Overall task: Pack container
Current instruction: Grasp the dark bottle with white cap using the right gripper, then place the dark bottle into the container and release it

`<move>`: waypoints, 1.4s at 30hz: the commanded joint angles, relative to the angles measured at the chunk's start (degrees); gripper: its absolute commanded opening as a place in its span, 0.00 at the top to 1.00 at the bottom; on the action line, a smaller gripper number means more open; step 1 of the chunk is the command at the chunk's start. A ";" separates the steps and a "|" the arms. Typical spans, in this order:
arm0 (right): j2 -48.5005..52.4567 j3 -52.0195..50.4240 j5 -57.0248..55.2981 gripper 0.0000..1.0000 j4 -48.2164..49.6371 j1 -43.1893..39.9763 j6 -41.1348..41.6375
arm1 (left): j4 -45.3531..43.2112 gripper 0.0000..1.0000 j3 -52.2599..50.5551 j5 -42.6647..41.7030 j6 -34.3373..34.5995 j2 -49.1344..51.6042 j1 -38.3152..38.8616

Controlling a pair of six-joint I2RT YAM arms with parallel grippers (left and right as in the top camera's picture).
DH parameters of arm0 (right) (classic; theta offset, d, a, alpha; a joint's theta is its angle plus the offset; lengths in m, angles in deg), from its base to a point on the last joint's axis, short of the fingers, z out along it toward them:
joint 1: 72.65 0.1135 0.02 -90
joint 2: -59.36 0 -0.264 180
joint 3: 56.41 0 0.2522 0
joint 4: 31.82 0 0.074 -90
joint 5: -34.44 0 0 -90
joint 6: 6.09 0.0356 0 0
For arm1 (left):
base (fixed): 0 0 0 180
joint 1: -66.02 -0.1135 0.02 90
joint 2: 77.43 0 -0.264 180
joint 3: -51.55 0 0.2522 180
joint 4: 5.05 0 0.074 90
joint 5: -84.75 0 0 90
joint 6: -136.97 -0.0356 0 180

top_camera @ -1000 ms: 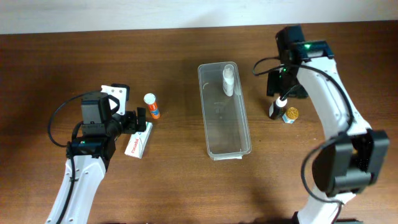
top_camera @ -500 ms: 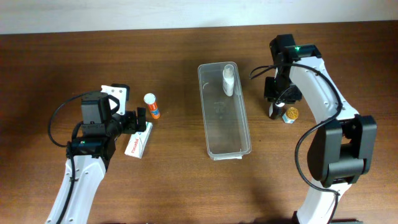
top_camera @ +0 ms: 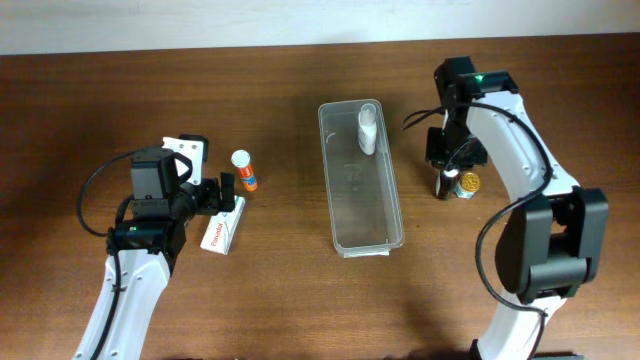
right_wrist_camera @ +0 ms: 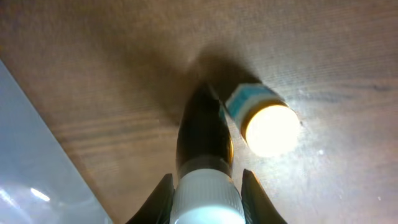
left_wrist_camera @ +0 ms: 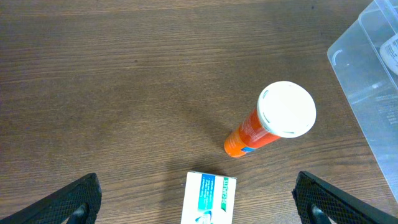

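Overhead, right gripper (top_camera: 446, 180) straddles dark bottle (right_wrist_camera: 204, 134)

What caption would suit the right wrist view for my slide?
Right gripper straddling a white-capped dark bottle, a small jar beside it, container edge at left.

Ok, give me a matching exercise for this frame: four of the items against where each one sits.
Things:
1. orange tube
2. white bottle
3. dark bottle
4. white box

Places:
A. between the fingers of the right claw
B. flat on the table, below the open left claw
C. inside the container, at its far end
D. on the table left of the container, white cap on

Pairs: 1-D, 2-C, 3-A, 4-B
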 commanded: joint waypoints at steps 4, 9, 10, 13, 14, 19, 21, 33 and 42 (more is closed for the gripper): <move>-14.03 3.85 2.32 0.82 -1.97 5.40 0.26 | 0.04 0.01 1.20 -0.79 -0.07 0.48 -0.24; -20.26 3.89 2.32 0.82 -0.07 11.82 0.26 | 0.04 0.01 1.20 -0.79 -0.07 0.48 -0.24; -20.94 3.91 2.32 0.82 0.72 13.53 0.24 | 0.04 0.01 1.20 -0.79 -0.07 0.48 -0.26; -20.94 3.89 2.32 0.82 3.15 17.38 -0.11 | 0.04 0.00 1.20 -0.79 -0.07 0.48 -0.24; -20.39 3.89 2.23 0.81 4.07 18.40 -0.59 | 0.04 0.01 1.20 -0.79 -0.07 0.48 -0.24; -13.94 3.89 0.57 0.81 11.28 21.09 -1.25 | 0.04 0.01 1.20 -0.79 -0.07 0.48 -0.26; -11.67 3.89 0.59 0.81 13.33 20.98 -1.25 | 0.04 0.01 1.20 -0.79 -0.07 0.48 -0.24; -2.71 3.89 0.70 0.80 24.50 21.09 -1.25 | 0.04 0.01 1.20 -0.79 -0.07 0.48 -0.24; 3.52 3.89 0.17 0.71 30.05 21.05 -1.18 | 0.04 0.01 1.20 -0.79 -0.07 0.48 -0.24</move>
